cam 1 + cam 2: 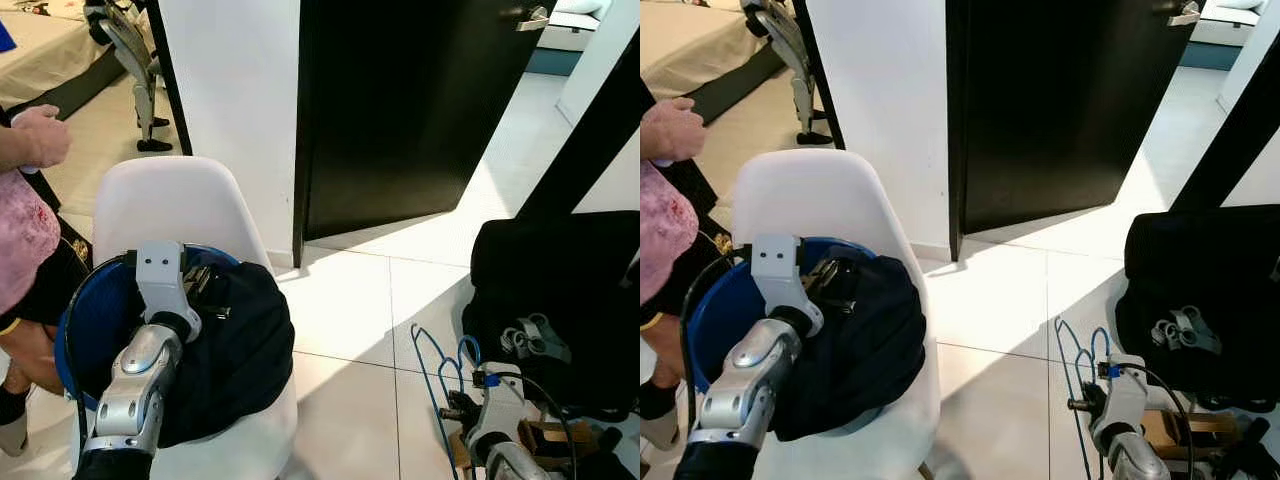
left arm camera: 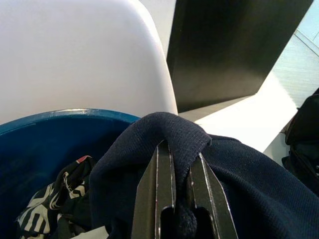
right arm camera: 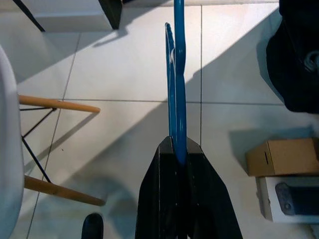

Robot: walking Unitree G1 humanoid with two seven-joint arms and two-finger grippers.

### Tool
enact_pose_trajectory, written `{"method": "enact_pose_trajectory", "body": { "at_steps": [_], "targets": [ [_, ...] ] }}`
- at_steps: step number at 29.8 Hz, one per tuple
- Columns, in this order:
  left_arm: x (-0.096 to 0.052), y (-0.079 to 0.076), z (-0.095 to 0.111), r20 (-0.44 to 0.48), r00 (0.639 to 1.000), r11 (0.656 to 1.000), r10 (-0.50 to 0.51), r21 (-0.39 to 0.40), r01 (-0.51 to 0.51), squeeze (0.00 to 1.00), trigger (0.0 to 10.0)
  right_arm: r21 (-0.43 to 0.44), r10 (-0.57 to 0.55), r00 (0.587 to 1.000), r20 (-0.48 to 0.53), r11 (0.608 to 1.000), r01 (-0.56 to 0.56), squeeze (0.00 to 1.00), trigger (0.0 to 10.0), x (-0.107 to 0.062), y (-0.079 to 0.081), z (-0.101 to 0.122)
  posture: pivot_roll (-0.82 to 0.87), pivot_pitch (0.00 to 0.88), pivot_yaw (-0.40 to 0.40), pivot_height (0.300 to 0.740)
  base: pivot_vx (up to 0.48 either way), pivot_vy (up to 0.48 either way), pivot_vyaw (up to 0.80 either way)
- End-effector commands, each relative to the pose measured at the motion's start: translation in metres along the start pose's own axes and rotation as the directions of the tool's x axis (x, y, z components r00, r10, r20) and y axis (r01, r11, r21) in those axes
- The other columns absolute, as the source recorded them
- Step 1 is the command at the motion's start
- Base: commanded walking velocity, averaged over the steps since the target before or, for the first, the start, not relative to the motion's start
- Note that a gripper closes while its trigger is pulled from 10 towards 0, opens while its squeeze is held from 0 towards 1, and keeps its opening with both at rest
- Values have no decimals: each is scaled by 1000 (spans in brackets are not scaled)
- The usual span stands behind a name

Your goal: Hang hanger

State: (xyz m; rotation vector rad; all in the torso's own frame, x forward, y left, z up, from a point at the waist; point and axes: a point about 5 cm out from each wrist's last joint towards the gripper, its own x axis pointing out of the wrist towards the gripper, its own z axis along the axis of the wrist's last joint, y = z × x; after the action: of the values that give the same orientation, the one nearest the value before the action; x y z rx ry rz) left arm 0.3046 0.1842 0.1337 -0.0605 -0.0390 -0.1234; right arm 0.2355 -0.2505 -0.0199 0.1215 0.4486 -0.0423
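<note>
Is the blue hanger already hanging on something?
No, the right tool is shut on the blue hanger, holding it in the air over the floor tiles.

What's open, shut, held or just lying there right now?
Door: ajar.
Hanger: clamped in the right gripper.
Navy garment: fold pinched by the left gripper, draped over the basin.
Blue basin: on the white chair, holding clothes.

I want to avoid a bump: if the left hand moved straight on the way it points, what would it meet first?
The left hand is shut on the dark garment in the blue basket. Straight beyond it stands the chair back, probably the first thing met, though depth is unclear.
</note>
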Motion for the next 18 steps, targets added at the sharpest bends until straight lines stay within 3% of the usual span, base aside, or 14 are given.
{"method": "enact_pose_trajectory", "body": {
  "at_steps": [1, 12, 18],
  "targets": [
    [-3, -2, -9, -42, 999, 1000, -9, -9, 8, 0, 10000, -1, 1, 1000, 22, 1000, -1, 0, 10000, -3, -2, 1, -17, 131, -47, 740, 0, 0, 0],
    [-2, -6, -9, -46, 999, 1000, -22, -13, 22, 0, 10000, -17, 42, 991, 124, 999, -40, 0, 10000, -22, 23, -5, -21, 118, -40, 740, 0, 0, 0],
    [-3, -6, -8, -43, 999, 1000, -25, -16, 25, 0, 10000, -16, 40, 990, 135, 999, -38, 0, 10000, -28, 16, -3, -21, 122, -38, 740, 0, 0, 0]
  ]
}}
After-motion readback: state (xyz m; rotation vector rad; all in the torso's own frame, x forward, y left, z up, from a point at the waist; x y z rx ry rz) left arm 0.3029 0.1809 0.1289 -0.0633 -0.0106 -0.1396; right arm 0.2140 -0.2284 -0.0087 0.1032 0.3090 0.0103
